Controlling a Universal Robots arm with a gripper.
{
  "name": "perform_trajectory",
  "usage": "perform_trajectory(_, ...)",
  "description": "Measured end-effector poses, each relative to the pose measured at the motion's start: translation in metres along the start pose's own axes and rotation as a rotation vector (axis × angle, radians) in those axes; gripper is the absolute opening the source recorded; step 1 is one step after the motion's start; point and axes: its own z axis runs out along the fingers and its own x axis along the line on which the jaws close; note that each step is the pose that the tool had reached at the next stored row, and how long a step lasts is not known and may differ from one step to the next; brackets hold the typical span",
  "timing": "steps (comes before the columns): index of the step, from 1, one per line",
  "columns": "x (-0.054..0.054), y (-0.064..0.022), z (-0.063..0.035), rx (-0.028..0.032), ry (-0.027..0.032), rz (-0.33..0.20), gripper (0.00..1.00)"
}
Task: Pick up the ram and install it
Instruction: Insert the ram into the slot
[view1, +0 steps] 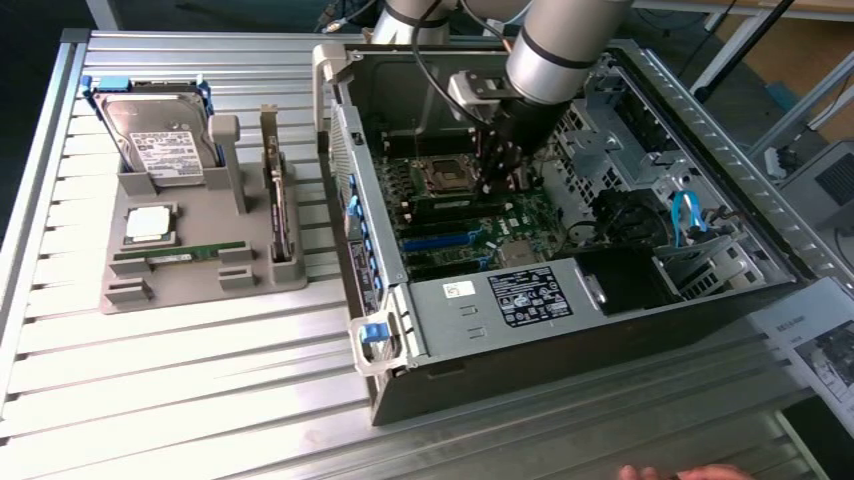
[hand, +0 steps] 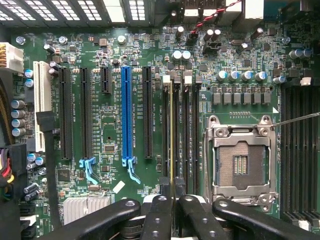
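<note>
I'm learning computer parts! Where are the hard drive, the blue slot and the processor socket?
hard drive (view1: 167, 150): exterior view, white label.
blue slot (hand: 127, 112): wrist view, its middle.
processor socket (hand: 241, 165): wrist view, its centre.
</note>
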Motion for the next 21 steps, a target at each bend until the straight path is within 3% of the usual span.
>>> perform_trajectory(21,0.0016,-0.0001,0.0029,0.0,0.0,0.0,0.12)
